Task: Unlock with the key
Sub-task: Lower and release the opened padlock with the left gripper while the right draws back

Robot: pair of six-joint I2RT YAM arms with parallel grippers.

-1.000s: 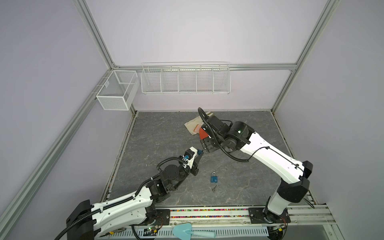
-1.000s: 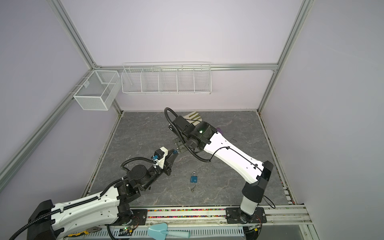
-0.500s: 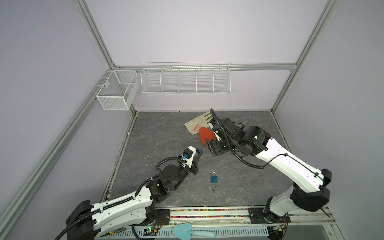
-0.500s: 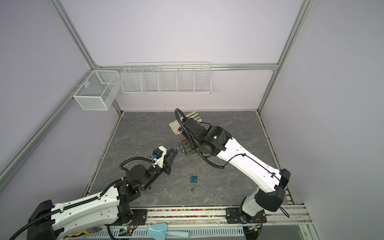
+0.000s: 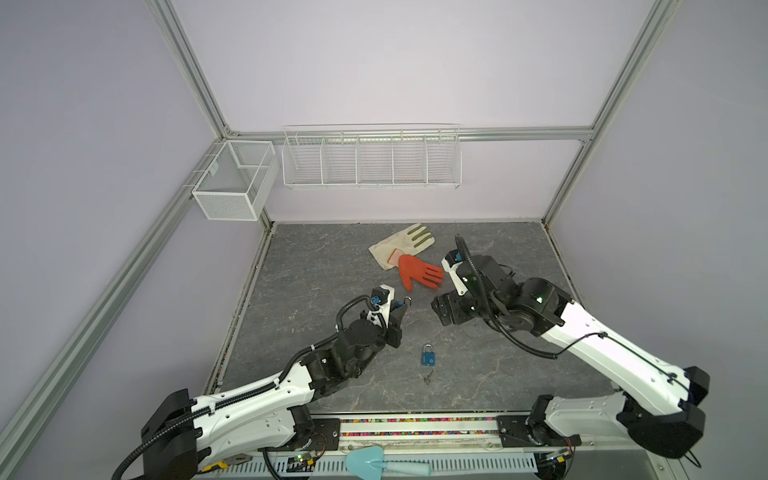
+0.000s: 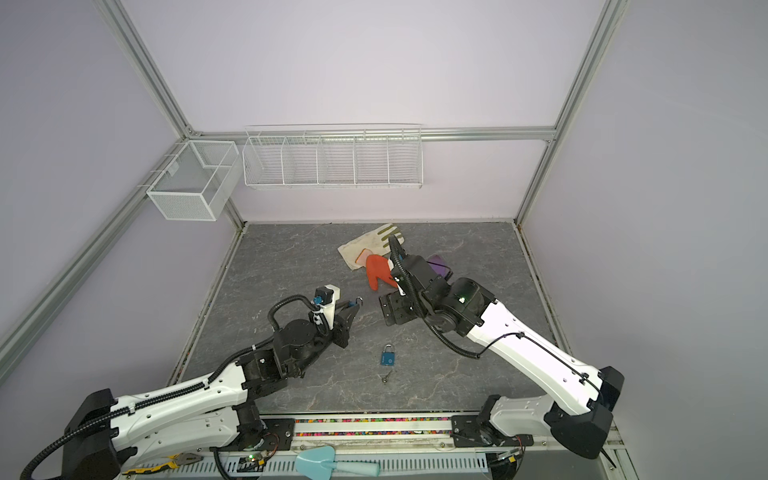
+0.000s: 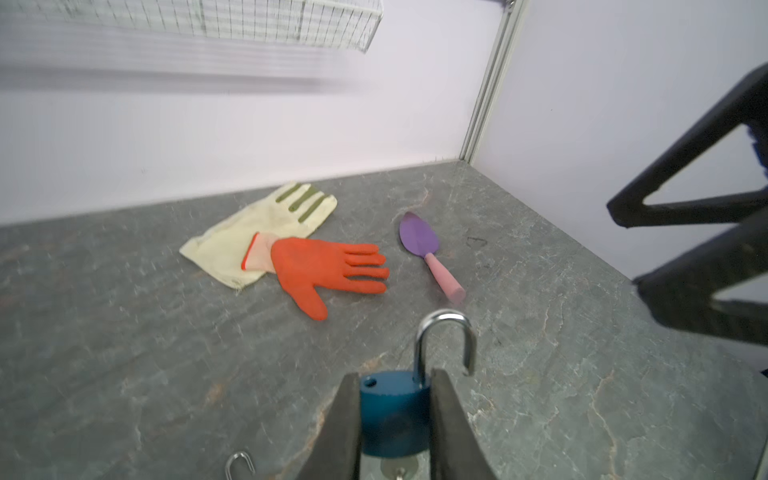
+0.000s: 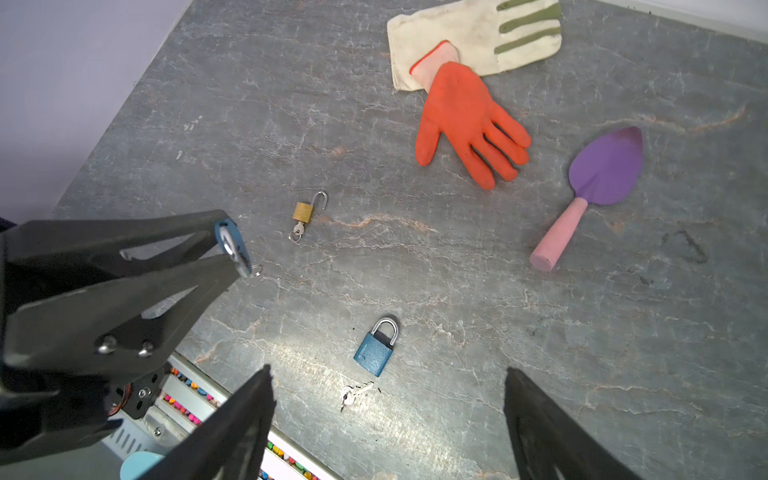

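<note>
The left gripper [image 7: 395, 376] is clamped on the blue padlock [image 7: 392, 415], shackle open and key [image 7: 397, 468] at its base, at seven o'clock from the orange glove [image 5: 419, 272]. The right gripper [image 8: 387, 372] gapes empty at the padlock's three o'clock

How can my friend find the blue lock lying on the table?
Start at the grey marbled table, toward the middle of its front edge. A blue padlock lies flat there, a loose key beside it. It alone is shut; the gold padlock and the second blue padlock, gripped in the left end effector, both stand open.
</note>
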